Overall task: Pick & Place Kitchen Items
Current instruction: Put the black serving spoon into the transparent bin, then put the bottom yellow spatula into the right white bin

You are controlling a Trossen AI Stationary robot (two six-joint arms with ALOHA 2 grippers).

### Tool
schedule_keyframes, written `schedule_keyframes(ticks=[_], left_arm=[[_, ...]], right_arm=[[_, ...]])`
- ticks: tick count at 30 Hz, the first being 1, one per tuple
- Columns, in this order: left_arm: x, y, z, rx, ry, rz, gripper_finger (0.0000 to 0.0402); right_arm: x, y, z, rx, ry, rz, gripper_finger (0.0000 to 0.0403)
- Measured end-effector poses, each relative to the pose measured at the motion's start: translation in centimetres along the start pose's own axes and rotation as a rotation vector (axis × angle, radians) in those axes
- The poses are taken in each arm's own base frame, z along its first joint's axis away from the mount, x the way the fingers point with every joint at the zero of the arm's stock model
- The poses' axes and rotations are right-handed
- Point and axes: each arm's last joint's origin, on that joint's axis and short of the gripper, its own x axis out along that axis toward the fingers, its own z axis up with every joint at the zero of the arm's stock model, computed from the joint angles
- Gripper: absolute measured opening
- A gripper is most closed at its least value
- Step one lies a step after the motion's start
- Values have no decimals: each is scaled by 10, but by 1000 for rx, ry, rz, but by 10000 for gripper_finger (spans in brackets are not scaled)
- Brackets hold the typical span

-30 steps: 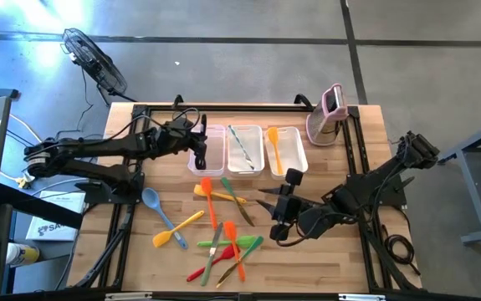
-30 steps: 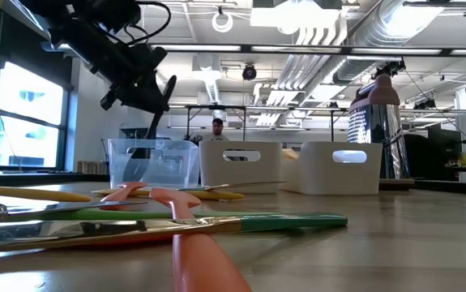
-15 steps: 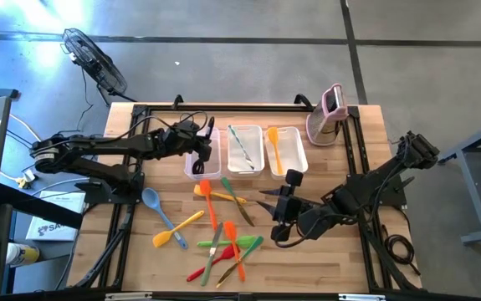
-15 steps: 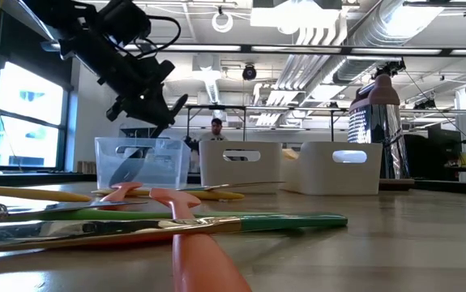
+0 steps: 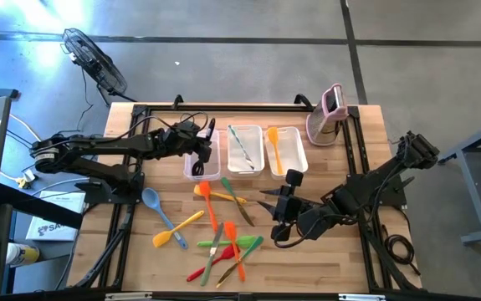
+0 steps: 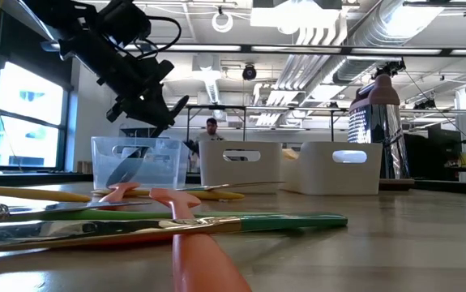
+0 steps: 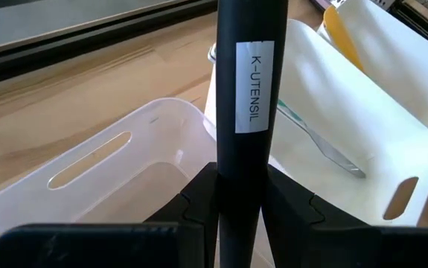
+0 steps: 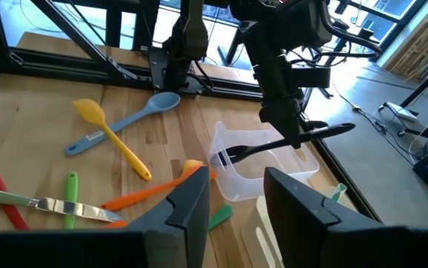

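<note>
Left gripper (image 5: 200, 144): reaching over the left tub (image 5: 204, 156), fingers clamped on black utensil (image 8: 288, 144).
Utensil: handle slanting up from the head.
Right gripper (image 5: 267, 203): fingers apart, idle.

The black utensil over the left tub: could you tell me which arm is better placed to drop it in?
Left. Its gripper is shut on the black utensil above the left tub.

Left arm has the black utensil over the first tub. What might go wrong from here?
1. The left gripper is shut on the black utensil, which slants head down into the left tub; let go now, it may hang on the rim or tip out.
2. The gripper sits close to the tub's wall, so pulling away may nudge the light tub.
3. The right gripper waits near the orange spatula; an early move could scatter the pile.
</note>
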Motion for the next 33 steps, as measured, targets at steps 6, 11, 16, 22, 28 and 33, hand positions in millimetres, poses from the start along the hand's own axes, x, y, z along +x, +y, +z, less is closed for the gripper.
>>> schedule_keyframes(ticks=[6,11,16,22,28,33], left_arm=[[0,0,0,-9,1,0,108],[0,0,0,-20,1,3,160],[0,0,0,-18,-2,5,167],[-6,-3,9,27,-35,-11,169],[-34,-17,40,71,-89,-140,170],[-70,-27,63,145,-41,-313,170]], right_arm=[[0,0,0,-2,1,0,119],[0,0,0,-2,2,0,119],[0,0,0,1,2,0,119],[0,0,0,1,2,0,119],[0,0,-1,-4,5,-1,119],[1,-1,-3,-28,25,-7,119]])
